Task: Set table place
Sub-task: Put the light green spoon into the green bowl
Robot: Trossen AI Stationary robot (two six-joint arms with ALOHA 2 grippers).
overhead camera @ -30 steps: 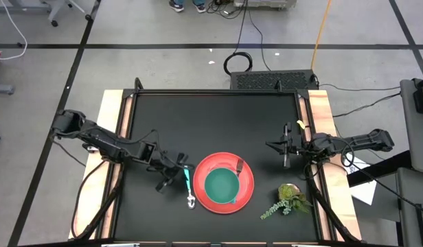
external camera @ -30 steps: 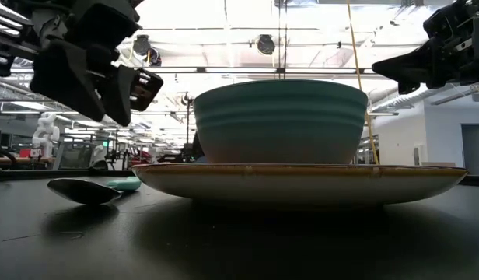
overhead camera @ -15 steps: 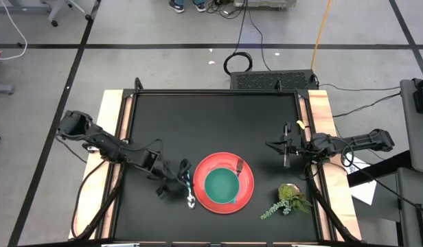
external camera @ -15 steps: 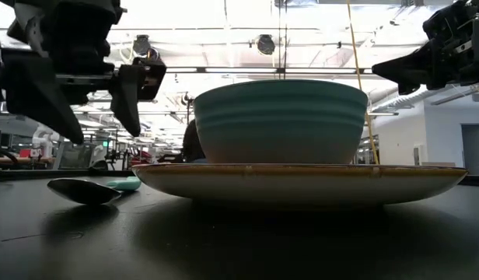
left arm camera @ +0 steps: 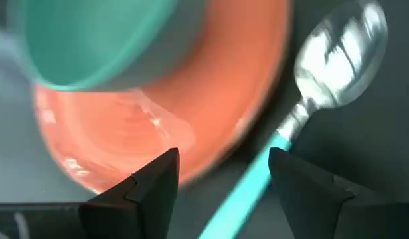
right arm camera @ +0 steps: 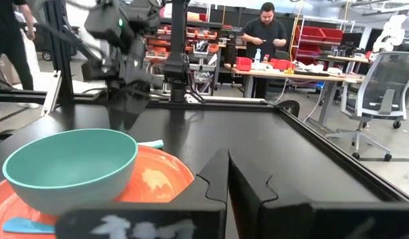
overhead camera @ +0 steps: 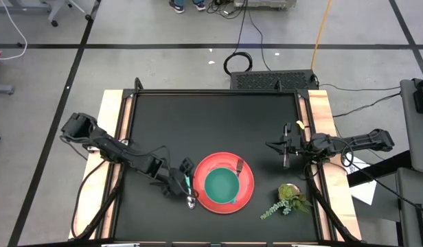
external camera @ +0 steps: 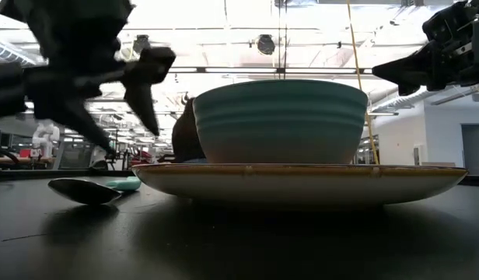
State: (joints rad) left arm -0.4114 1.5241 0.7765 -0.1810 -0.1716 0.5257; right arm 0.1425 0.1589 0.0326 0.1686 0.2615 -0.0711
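Note:
The red plate (overhead camera: 244,180) lies flat on the black table (overhead camera: 211,123) near its front edge, with a green bowl (overhead camera: 221,185) standing on it. A spoon with a teal handle (overhead camera: 189,189) lies on the table just left of the plate. My left gripper (overhead camera: 183,183) is open above the spoon. In the left wrist view its fingers (left arm camera: 148,189) stand on either side of the teal handle (left arm camera: 247,196) without touching it. My right gripper (overhead camera: 270,145) is shut and empty, above the table to the right of the plate.
A small green plant sprig (overhead camera: 287,199) lies at the front right of the table. A small utensil (overhead camera: 239,165) lies on the plate's far rim. Light wood strips (overhead camera: 320,116) run along the table's left and right sides. People stand in the room behind (right arm camera: 267,30).
My left gripper has gone toward the table's near edge and right, to the spoon beside the plate, and now stands over the spoon's handle. The spoon, plate and bowl have stayed where they were.

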